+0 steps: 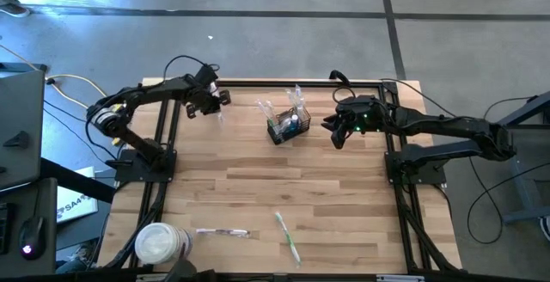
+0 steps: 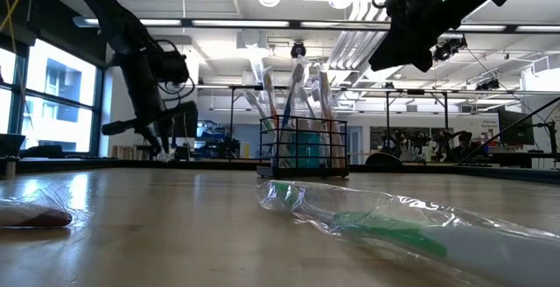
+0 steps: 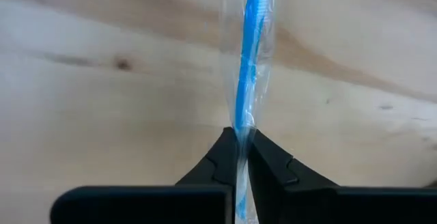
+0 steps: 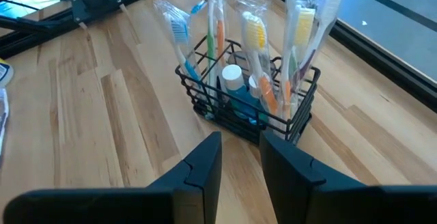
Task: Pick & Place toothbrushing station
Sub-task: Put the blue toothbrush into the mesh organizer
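We've got the left end effector (image 3: 242,157) clamped on a wrapped blue toothbrush (image 3: 249,53) upper left, for the toothbrushing station (image 1: 287,125) top centre; right end effector (image 4: 240,157) waits beside it, slightly apart.

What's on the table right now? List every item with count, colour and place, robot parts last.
wire basket: one, black, far middle of table, holding wrapped toothbrushes and two blue bottles
blue toothbrush: one, clear wrapper, far left, pinched by left gripper
green toothbrush: one, wrapped, near middle, lying flat
third loose toothbrush: one, wrapped, near left, beside tub
round tub: one, white, near-left corner
left gripper: fingers shut on the blue toothbrush
right gripper: just right of basket, holding nothing
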`<state>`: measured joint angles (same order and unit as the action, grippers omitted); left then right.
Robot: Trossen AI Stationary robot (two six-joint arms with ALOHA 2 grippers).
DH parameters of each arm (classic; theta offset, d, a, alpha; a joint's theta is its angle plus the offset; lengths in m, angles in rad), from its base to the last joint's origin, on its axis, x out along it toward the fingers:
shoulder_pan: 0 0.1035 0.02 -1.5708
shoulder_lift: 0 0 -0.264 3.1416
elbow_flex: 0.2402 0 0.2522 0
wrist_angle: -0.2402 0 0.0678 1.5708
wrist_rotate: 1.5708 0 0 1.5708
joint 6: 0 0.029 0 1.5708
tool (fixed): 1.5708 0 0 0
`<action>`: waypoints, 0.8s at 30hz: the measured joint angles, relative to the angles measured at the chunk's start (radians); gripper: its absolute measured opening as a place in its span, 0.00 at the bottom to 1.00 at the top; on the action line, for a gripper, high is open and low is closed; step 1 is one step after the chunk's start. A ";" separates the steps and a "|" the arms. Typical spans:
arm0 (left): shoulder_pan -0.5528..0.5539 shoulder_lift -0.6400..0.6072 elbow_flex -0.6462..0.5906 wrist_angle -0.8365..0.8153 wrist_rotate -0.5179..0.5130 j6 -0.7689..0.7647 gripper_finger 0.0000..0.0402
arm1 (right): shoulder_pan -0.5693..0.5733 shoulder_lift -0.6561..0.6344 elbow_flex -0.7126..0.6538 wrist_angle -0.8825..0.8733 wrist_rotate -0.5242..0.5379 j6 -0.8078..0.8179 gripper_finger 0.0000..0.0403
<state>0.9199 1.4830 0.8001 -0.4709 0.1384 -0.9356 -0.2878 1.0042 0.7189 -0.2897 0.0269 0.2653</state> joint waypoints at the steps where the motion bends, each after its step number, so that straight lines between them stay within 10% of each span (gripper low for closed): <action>1: 0.000 -0.015 0.000 -0.001 -0.005 0.008 0.03 | 0.000 0.000 0.000 0.000 0.000 0.000 0.23; 15: -0.033 -0.301 0.000 0.093 0.037 0.187 0.03 | 0.000 0.000 0.000 0.031 0.009 0.025 0.23; 24: -0.149 -0.487 0.002 0.449 0.151 0.272 0.04 | 0.000 0.000 0.000 0.267 -0.202 0.056 0.23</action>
<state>0.7709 0.9960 0.8024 -0.0214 0.2893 -0.6632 -0.2882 1.0042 0.7185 -0.0227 -0.1752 0.3218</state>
